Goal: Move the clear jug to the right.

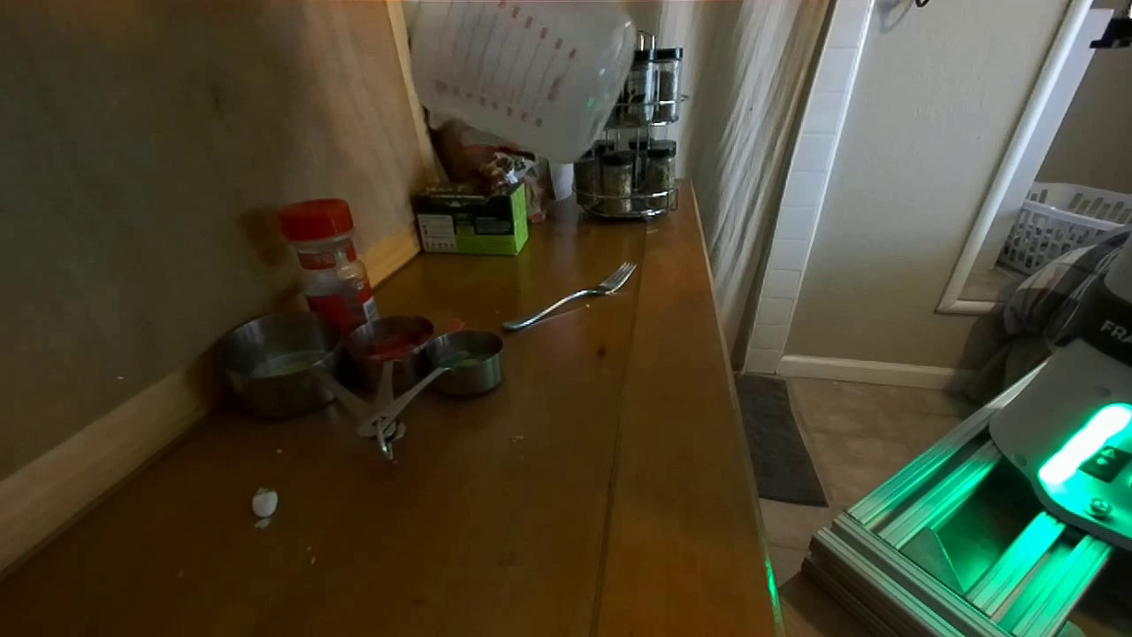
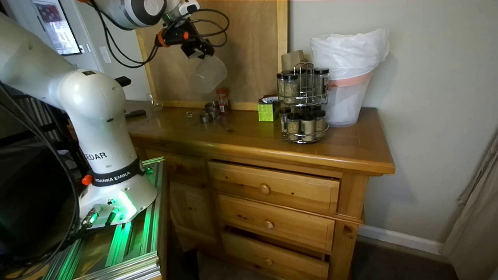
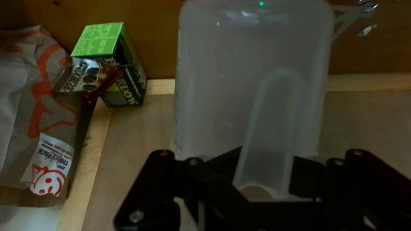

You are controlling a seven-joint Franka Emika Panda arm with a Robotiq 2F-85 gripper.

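Note:
The clear jug hangs in the air, tilted, above the wooden dresser top. It also shows in an exterior view, below the gripper, in front of the wooden back panel. In the wrist view the jug fills the middle, with its flat handle running down between the black fingers. My gripper is shut on that handle, one finger on each side of it. The top of the jug is cut off in an exterior view, and the gripper is out of view there.
On the dresser top stand metal measuring cups, a red-capped jar, a fork and a green-black box. A wire spice rack, a paper bag and a white-lined bin stand farther along.

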